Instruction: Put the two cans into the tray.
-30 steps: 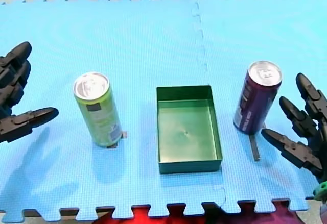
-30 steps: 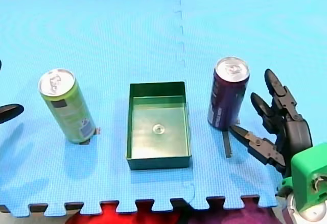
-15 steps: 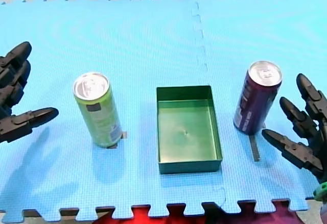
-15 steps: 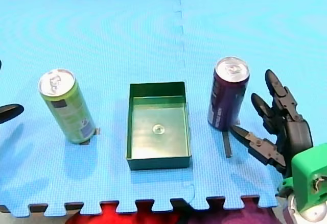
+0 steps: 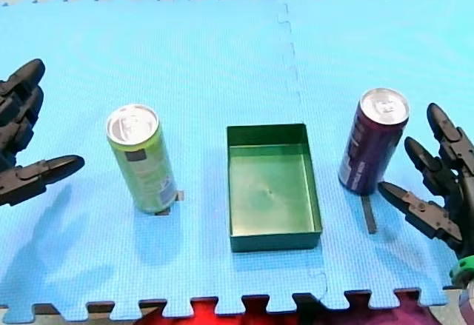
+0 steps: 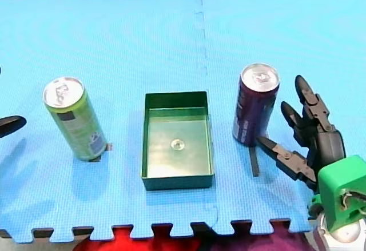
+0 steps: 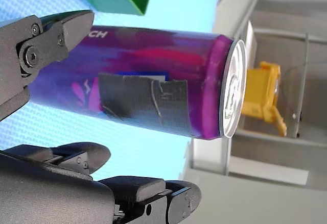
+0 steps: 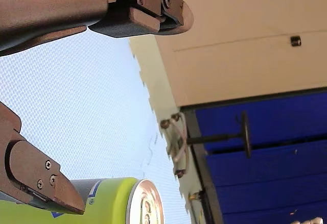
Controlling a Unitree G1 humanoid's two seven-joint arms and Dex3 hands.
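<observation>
Just changed: the right hand (image 5: 433,188) has edged a little closer to the purple can (image 5: 374,141). Its thumb tip now sits just beside the can's base, not touching.
Unchanged: the left hand (image 5: 22,143) is at the left edge, well apart from the green can (image 5: 141,158). Both cans and the tray (image 5: 274,240) have stayed put.
Meaning: the reach for can 1 of 2 is probably under way; 0 cans are in the tray so far.
Right fingers: uncurled, gripping nothing.
Left fingers: uncurled, gripping nothing.
Purple can: upright on the blue mat (image 5: 185,51), right of the tray, silver lid up. The first wrist view shows a grey tape patch (image 7: 143,99) on its side.
Green can: upright, left of the tray, lime body with a grey label patch, silver lid up.
Tray: green, rectangular, low-walled, between the 2 cans, no can inside.
</observation>
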